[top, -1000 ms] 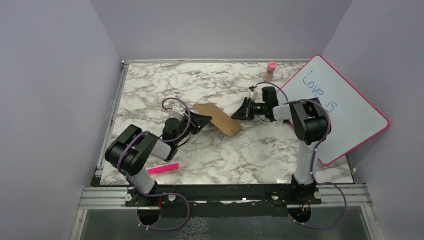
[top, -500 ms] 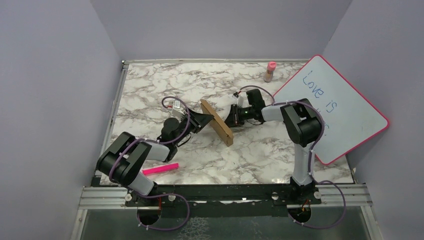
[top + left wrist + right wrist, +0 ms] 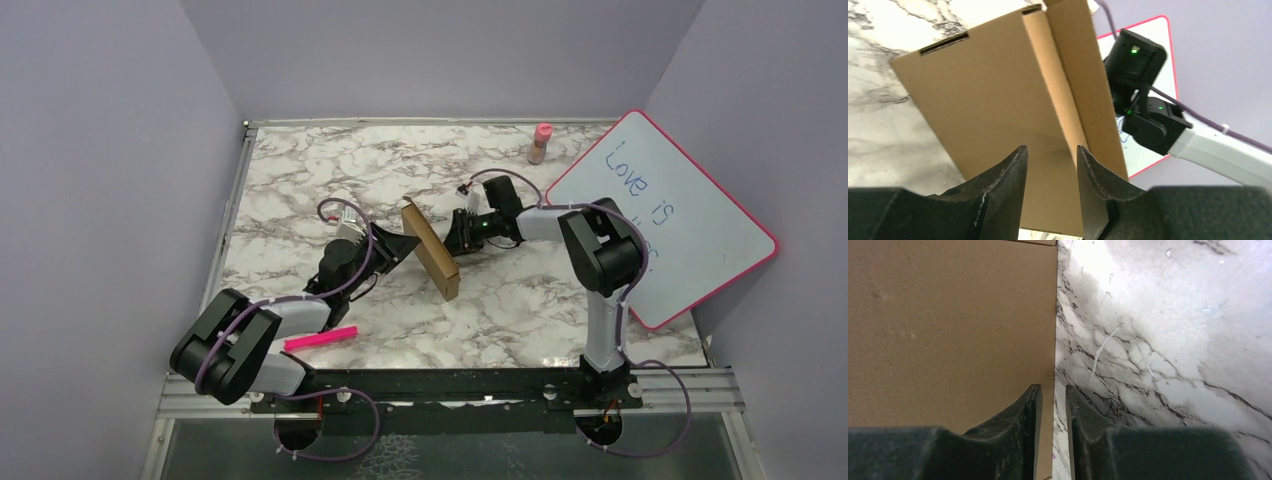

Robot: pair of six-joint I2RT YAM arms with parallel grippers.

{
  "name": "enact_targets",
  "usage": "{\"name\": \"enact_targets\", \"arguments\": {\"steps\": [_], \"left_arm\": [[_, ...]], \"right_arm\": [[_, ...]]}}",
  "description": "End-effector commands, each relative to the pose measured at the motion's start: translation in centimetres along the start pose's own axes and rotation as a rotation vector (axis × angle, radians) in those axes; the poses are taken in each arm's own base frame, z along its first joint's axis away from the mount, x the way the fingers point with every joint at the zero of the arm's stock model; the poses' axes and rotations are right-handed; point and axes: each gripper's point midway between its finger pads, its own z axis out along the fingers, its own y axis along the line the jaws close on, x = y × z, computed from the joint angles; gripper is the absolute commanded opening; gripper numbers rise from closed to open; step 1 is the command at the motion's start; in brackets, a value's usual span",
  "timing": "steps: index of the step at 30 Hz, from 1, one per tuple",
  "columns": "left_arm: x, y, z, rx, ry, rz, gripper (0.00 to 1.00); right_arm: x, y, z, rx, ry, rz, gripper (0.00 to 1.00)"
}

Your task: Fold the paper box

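Tipped up since a second ago, my plain brown die-cut cardboard box (image 3: 430,250) now stands on edge in the middle of the table (image 3: 300,170), braced for creasing. My left tool (image 3: 1050,150) gapes partway, empty, against its panel. My right tool (image 3: 1053,387) is nearly closed at its edge, perhaps pinching it; I cannot tell. Off right, the pink-framed whiteboard (image 3: 680,230) lies well apart.

The paper box (image 3: 431,250) is a plain brown, unprinted cardboard blank with fold creases and narrow slits along one edge. Partly folded, it stands up on edge near the middle of the surface (image 3: 560,300), its length running from 11 o'clock to 5 o'clock.
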Motion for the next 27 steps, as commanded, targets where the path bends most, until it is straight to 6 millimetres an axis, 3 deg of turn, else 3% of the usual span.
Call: {"name": "enact_targets", "arguments": {"steps": [1, 10, 16, 21, 23, 24, 27], "left_arm": [[-0.1, 1.3, -0.4, -0.05, -0.021, 0.045, 0.42], [-3.3, 1.4, -0.7, -0.066, -0.006, 0.137, 0.47], [-4.5, 2.8, -1.7, -0.102, -0.009, 0.15, 0.51], [-5.5, 4.4, -2.9, -0.171, -0.013, 0.185, 0.63], [-5.8, 4.4, -3.4, -0.192, -0.014, 0.212, 0.67], [-6.1, 4.4, -3.7, -0.206, -0.018, 0.23, 0.68], [-7.2, 4.3, -4.5, -0.277, -0.022, 0.3, 0.73]], "right_arm": [[-1.2, -2.3, -1.6, 0.165, -0.052, -0.018, 0.32], [-4.9, -0.7, -6.5, 0.288, -0.189, -0.081, 0.44], [-6.2, 3.0, -10.6, 0.338, -0.255, -0.179, 0.48], [-7.1, 7.4, -13.7, 0.333, -0.301, -0.263, 0.51], [-7.3, 9.2, -14.3, 0.326, -0.299, -0.305, 0.94], [-7.2, 10.1, -14.4, 0.32, -0.293, -0.331, 0.99], [-6.9, 12.7, -14.2, 0.288, -0.274, -0.389, 1.0]]}}
